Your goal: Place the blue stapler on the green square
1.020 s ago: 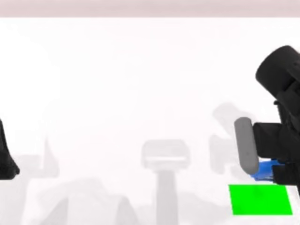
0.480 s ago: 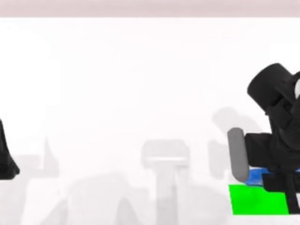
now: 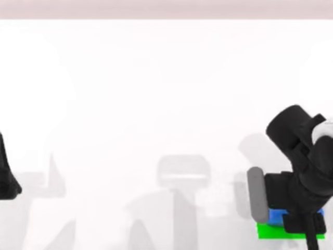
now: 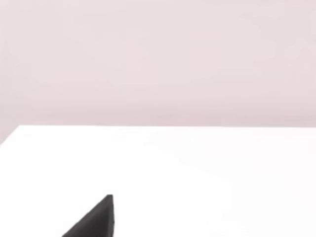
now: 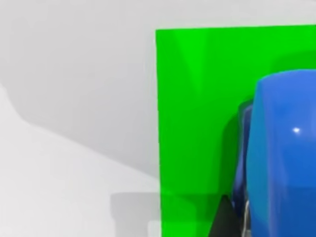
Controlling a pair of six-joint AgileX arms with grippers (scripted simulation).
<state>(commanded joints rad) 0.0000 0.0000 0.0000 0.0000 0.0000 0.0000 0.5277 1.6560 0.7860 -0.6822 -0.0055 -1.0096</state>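
Note:
The blue stapler (image 3: 276,214) is held in my right gripper (image 3: 297,221), which is shut on it at the table's near right corner. Directly beneath lies the green square (image 3: 289,232), mostly covered by the arm from above. In the right wrist view the stapler's rounded blue body (image 5: 282,148) hangs close over the green square (image 5: 192,98), with one dark fingertip (image 5: 224,221) pressed against its side. Whether the stapler touches the patch cannot be told. My left gripper (image 3: 7,179) stays parked at the left edge, open, with one dark finger (image 4: 97,220) showing.
The right arm's grey cylinder (image 3: 256,195) sticks out just left of the stapler. The white table (image 3: 156,94) ends at a far edge below a pinkish wall (image 3: 166,8). Soft grey shadows cross its near half.
My right arm has carried the stapler toward the table's near edge and slightly left, from beside the green square's far edge to over the patch, which it now largely covers. The left arm has not moved.

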